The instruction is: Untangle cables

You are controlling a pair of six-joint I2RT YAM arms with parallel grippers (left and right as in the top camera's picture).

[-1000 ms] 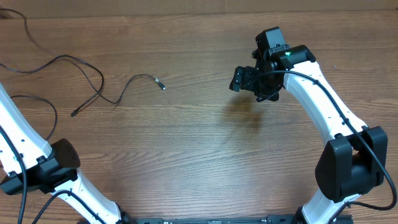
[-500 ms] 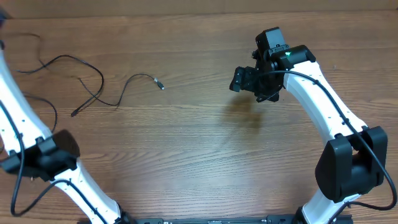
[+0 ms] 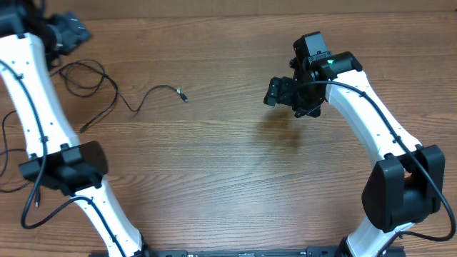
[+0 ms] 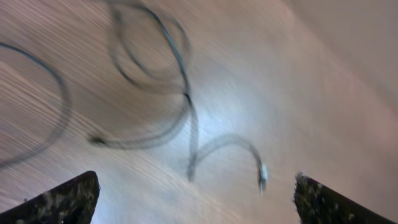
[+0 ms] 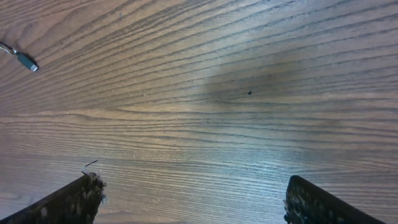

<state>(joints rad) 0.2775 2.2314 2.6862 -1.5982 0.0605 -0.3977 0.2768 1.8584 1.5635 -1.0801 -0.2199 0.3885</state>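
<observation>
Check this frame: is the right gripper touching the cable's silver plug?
Apart. The right wrist view shows the right gripper with jaws open over bare table, while the silver plug lies far off at the upper left edge.

Black cables (image 3: 116, 91) at left, right gripper (image 3: 274, 92) apart

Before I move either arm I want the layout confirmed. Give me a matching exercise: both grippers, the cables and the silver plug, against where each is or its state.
Things:
1. left gripper
2. right gripper
3. cables
4. plug

Places or states:
a. loose loops on the left side
b. open, over bare table
c. open, above the cables at the far-left corner
d. cord end nearest the middle

Pairs: 1-c; 2-b; 3-a; 4-d
</observation>
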